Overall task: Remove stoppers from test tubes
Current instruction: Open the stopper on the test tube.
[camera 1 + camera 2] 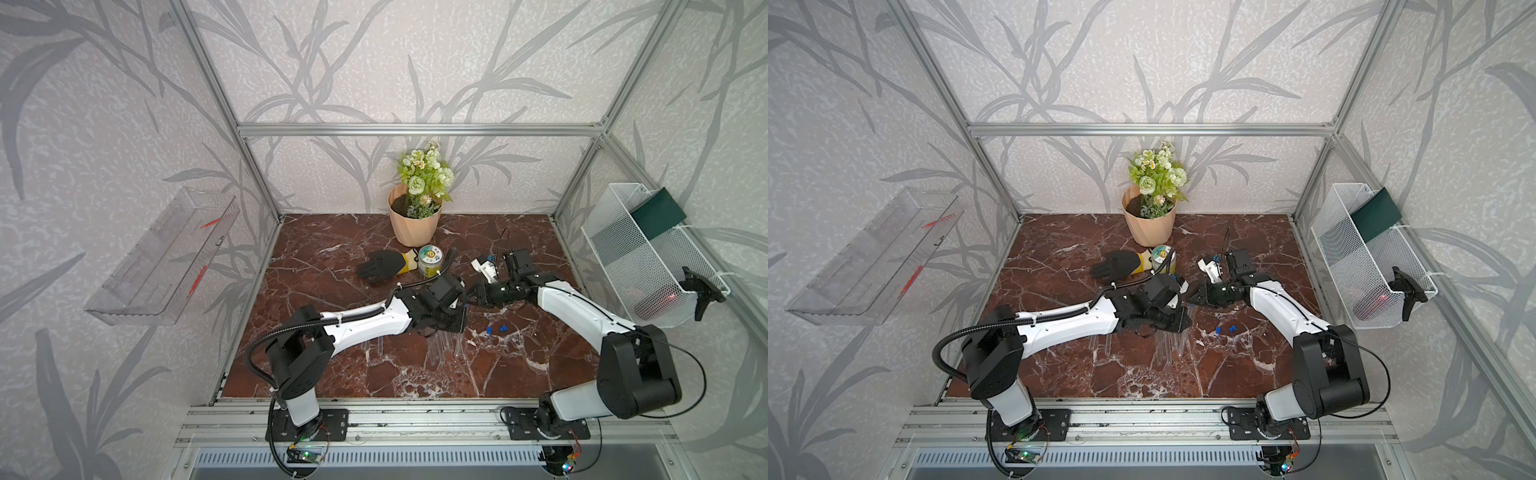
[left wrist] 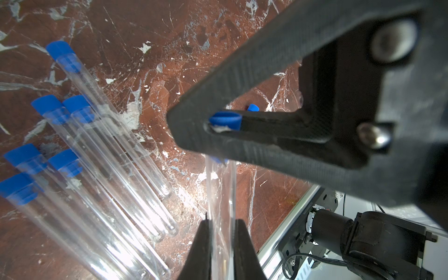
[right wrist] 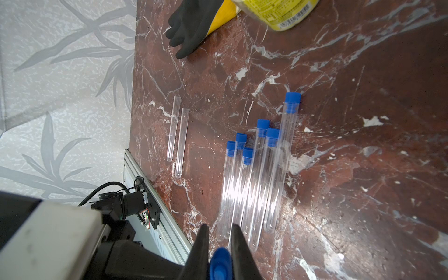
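Observation:
My left gripper (image 2: pixel 221 219) is shut on a clear test tube (image 2: pixel 221 189) and holds it above the marble table (image 1: pixel 332 249). My right gripper (image 3: pixel 219 226) is shut on that tube's blue stopper (image 2: pixel 225 120), whose plug still shows in the tube's mouth. Both grippers meet mid-table in both top views, left (image 1: pixel 457 309) and right (image 1: pixel 471 297). Several stoppered tubes (image 3: pixel 261 169) lie side by side on the table. Two open tubes (image 3: pixel 178 140) lie apart from them. Two loose stoppers (image 1: pixel 496 329) rest to the right of the pile.
A black and yellow glove (image 1: pixel 380 266), a yellow-labelled jar (image 1: pixel 430 259) and a flower pot (image 1: pixel 413 224) stand at the back of the table. A white mesh basket (image 1: pixel 648 257) hangs on the right wall. A clear tray (image 1: pixel 162 257) hangs on the left wall.

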